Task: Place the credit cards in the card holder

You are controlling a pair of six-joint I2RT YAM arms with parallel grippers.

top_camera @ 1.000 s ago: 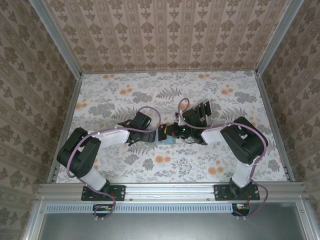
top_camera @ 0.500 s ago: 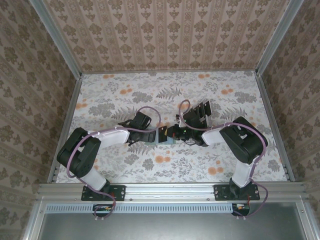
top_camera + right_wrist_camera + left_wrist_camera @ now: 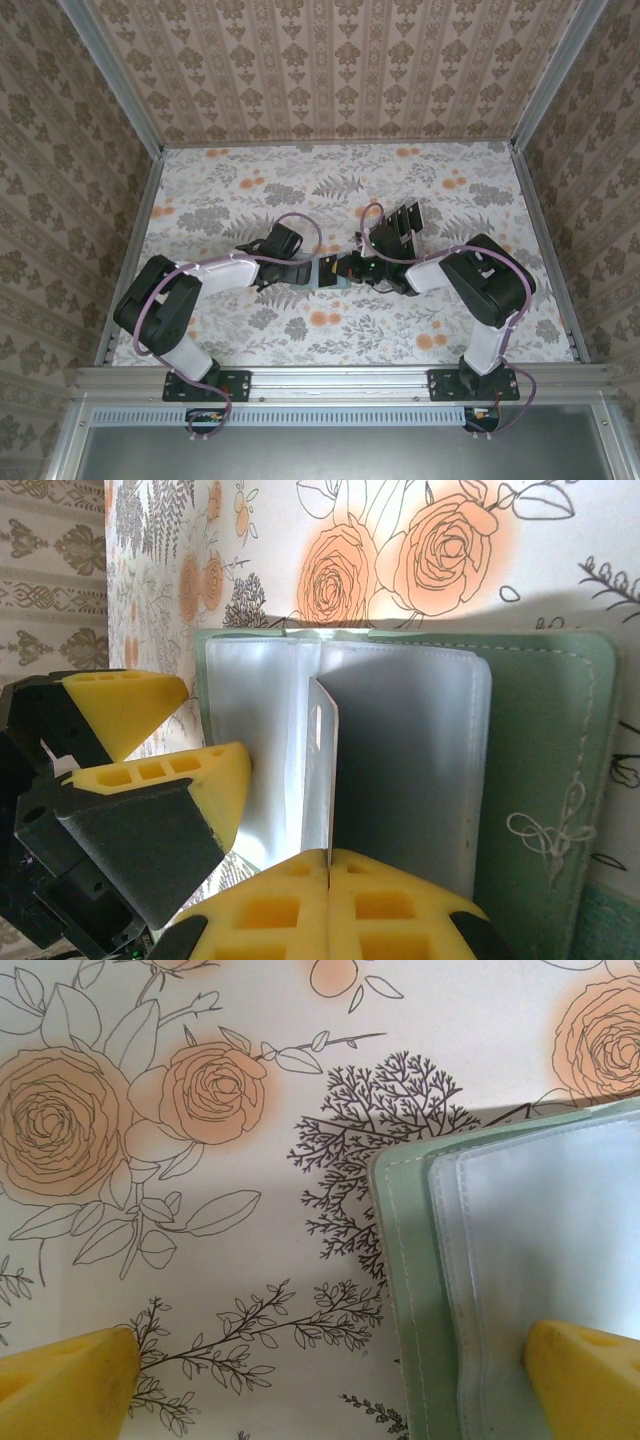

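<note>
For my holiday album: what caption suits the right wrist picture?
Right fingers pinch a credit card over the open green card holder; open left fingers straddle its edge.

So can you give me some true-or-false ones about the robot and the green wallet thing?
1. The card holder lies open on the table. True.
2. The left gripper has its jaws shut. False: they stand wide open.
3. The right gripper has its jaws closed on a credit card. True.
4. The card holder is red. False: it is pale green.
5. The table is plain white. False: it has a flower pattern.
</note>
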